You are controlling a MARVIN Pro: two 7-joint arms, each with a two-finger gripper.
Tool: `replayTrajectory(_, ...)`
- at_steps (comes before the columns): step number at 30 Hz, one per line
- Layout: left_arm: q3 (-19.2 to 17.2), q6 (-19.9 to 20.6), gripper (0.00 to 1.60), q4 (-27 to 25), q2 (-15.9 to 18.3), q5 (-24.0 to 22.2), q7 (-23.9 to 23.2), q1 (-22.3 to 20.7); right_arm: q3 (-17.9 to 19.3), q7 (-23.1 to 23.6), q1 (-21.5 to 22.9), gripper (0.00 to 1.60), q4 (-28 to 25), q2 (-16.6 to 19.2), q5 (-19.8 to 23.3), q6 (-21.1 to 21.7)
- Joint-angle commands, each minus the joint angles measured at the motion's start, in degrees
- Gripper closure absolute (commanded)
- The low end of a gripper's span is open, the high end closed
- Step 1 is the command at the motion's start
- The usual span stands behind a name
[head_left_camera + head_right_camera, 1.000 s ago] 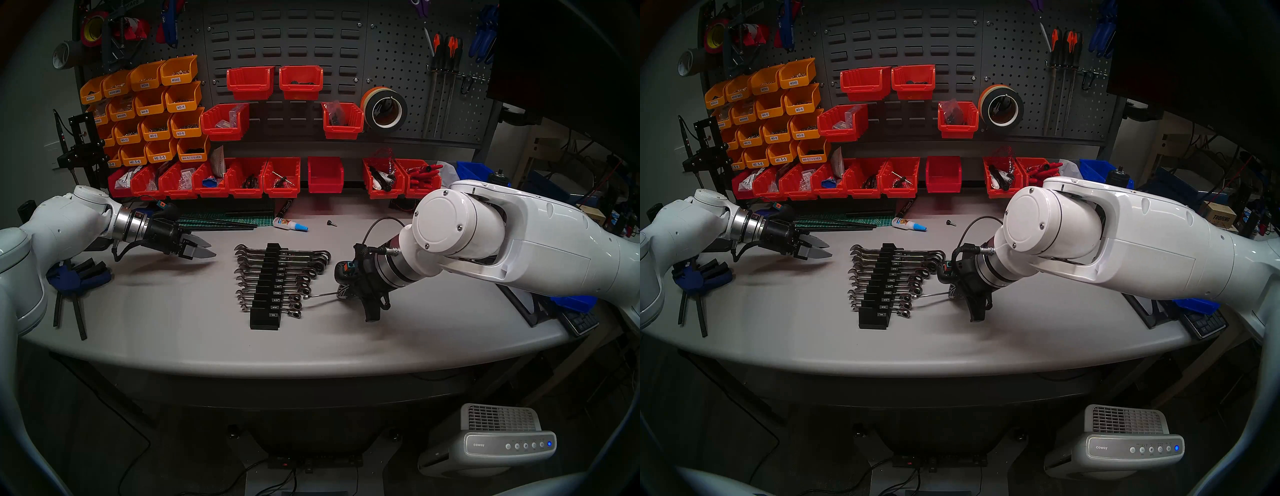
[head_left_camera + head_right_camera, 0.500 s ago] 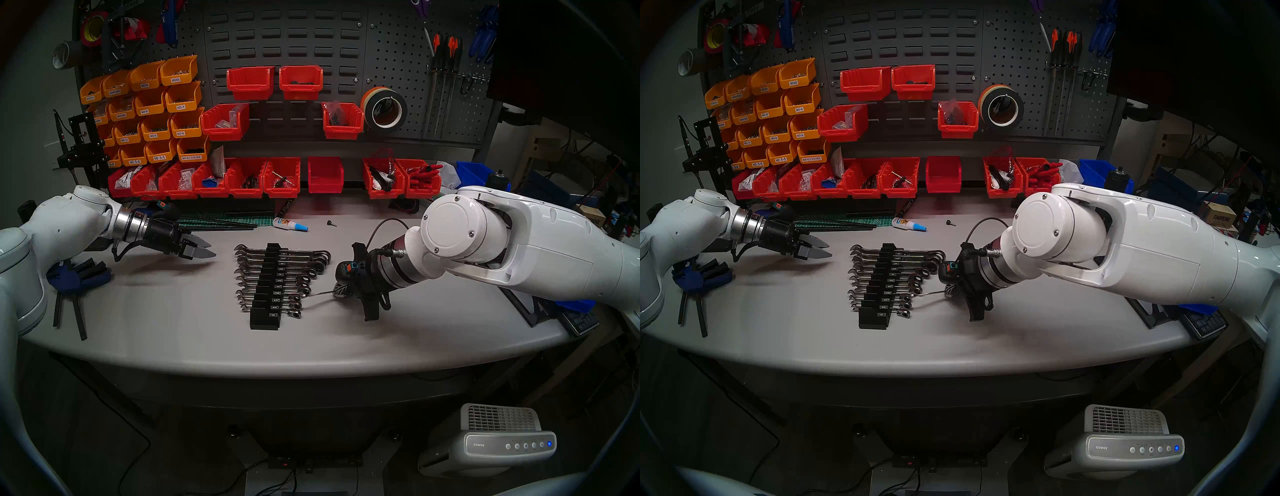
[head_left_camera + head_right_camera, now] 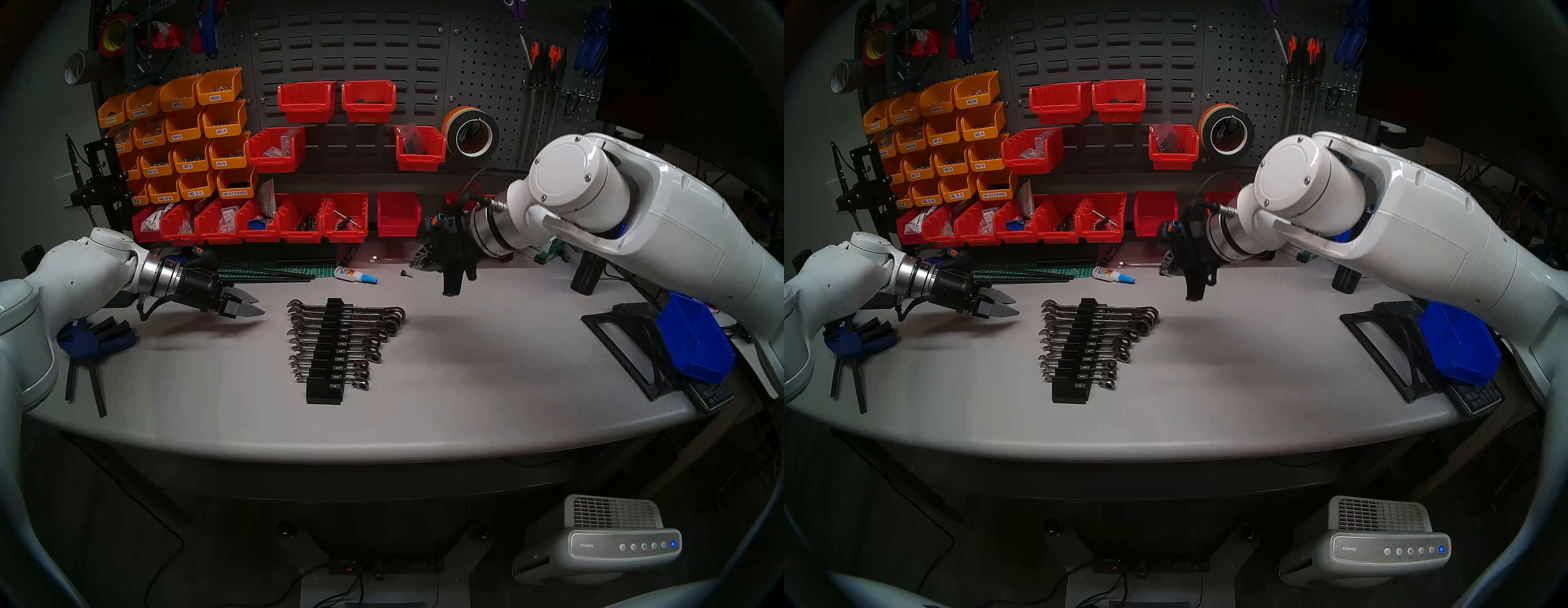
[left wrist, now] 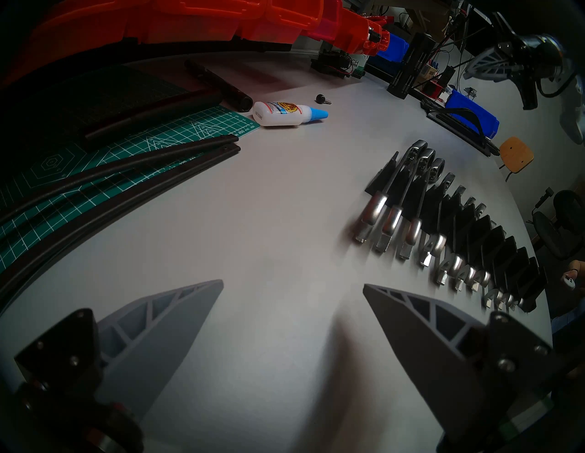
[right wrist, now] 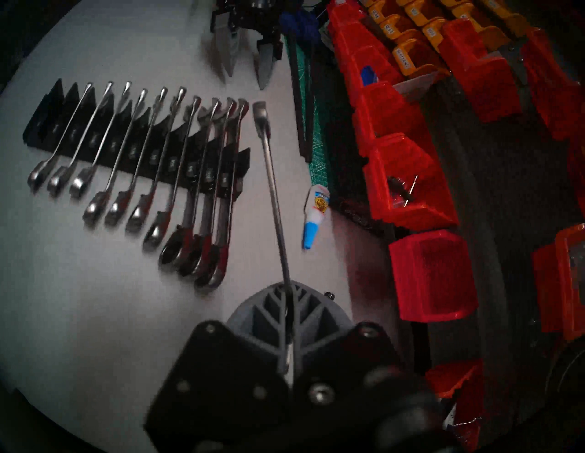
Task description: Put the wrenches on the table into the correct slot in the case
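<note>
1. near: the large pale grey worktop with a curved front edge (image 3: 424,424) carries the long black stepped plastic wrench rack with white size labels (image 3: 326,369). its chrome ratchet-head wrenches (image 3: 373,339) lie one per groove, graded by length, so an unfilled groove tells a wrench's size.
2. middle, left: the left gripper (image 3: 253,306) hovers low beside the rack, fingers apart and holding nothing; it appears parked clear of the rack.
3. far, right: the right gripper (image 5: 289,303) is clamped on one end of the slim plain silver combination wrench (image 5: 272,177), held in the air above the back of the table, near the white glue bottle with a blue tip (image 3: 354,275). gripping at the end leaves the shaft free, likely so it can drop into a groove.
4. views compared: the head views show the gripper's height but only a faint sliver of the wrench; the right wrist view shows its whole shaft and, though blurred, what look like filled grooves at the rack's short end.
</note>
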Motion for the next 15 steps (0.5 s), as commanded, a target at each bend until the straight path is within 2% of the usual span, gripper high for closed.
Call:
replayTrajectory(1, -0.58, -0.09, 0.0, 0.04, -0.08, -0.16, -0.03, -1.46, 1.85, 6.78, 6.02, 1.6, 5.86, -6.71, 1.36, -1.4)
replayTrajectory(15, -0.58, -0.06, 0.0, 0.06, -0.09, -0.12, -0.07, -1.54, -0.63, 23.23, 9.19, 1.6, 14.77, -15.36, 2.83, -5.77)
